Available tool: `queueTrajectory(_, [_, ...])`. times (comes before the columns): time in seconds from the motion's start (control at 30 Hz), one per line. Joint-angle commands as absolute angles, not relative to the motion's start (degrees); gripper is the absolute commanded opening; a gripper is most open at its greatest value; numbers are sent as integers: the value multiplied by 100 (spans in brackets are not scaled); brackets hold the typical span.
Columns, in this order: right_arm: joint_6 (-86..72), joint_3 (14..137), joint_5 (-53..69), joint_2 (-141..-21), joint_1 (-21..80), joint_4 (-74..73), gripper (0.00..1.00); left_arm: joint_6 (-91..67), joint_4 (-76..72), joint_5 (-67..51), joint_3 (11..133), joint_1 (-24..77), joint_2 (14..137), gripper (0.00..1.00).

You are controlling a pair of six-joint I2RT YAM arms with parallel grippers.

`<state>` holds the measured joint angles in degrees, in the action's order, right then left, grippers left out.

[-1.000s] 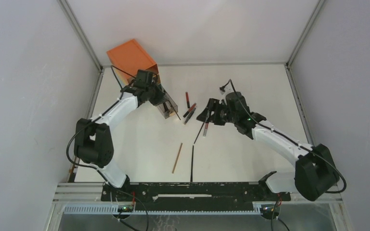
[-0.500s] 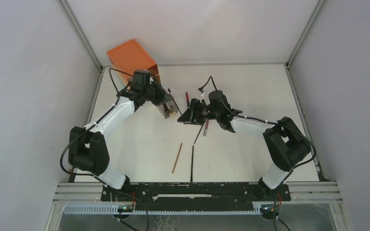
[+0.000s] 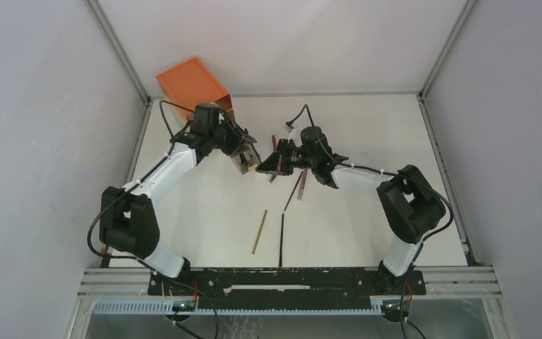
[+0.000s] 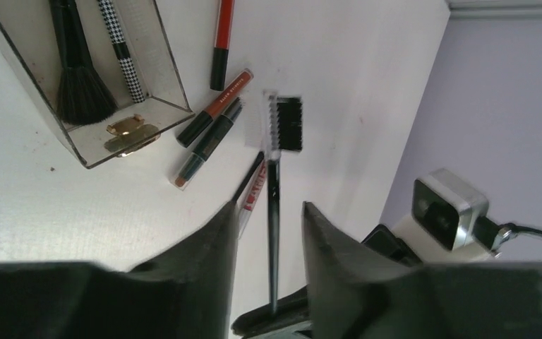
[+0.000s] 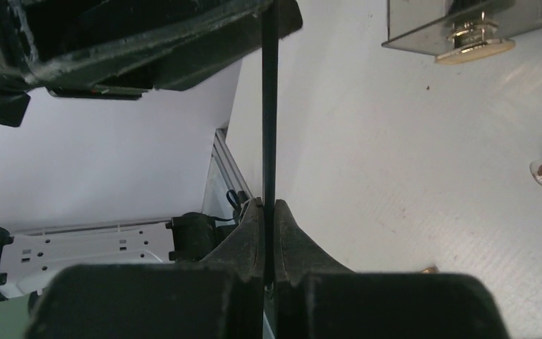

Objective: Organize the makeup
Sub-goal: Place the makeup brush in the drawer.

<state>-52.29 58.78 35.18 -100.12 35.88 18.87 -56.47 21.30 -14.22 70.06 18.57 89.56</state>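
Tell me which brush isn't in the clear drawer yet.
The thin black comb-headed brush, clamped by the right gripper; the fluffy brush and the houndstooth-handled one both lie inside the clear drawer.

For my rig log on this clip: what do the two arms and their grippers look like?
Both the left arm and right arm have white link shells with black joints. The left gripper and right gripper are matte black, with two wedge-shaped fingers each. A thin black cable loops off each wrist, and the right wrist carries a small grey-white camera.

orange box (image 3: 192,83): far-left corner | clear drawer (image 4: 25,49), gold handle: on white table (image 3: 367,127), near box
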Motion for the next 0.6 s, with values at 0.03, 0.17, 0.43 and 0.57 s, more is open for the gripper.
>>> queueTrajectory(0.03, [-5347, 6361, 3440, -10058, 3604, 1745, 0, -5213, 2189, -1241, 6967, 1788, 8350, 64])
queueTrajectory(0.17, [-5612, 6576, 3516, -10189, 3610, 1531, 0, -4856, 2543, -407, 6959, 1537, 7704, 87])
queueTrajectory(0.43, [-5669, 7455, 3479, -10812, 3684, 608, 0, -4007, 2953, 1218, 6946, 1211, 6246, 100])
queueTrajectory(0.57, [-5587, 8127, 3451, -11340, 3674, 86, 0, -3696, 2937, 1570, 6713, 1125, 5676, 100])
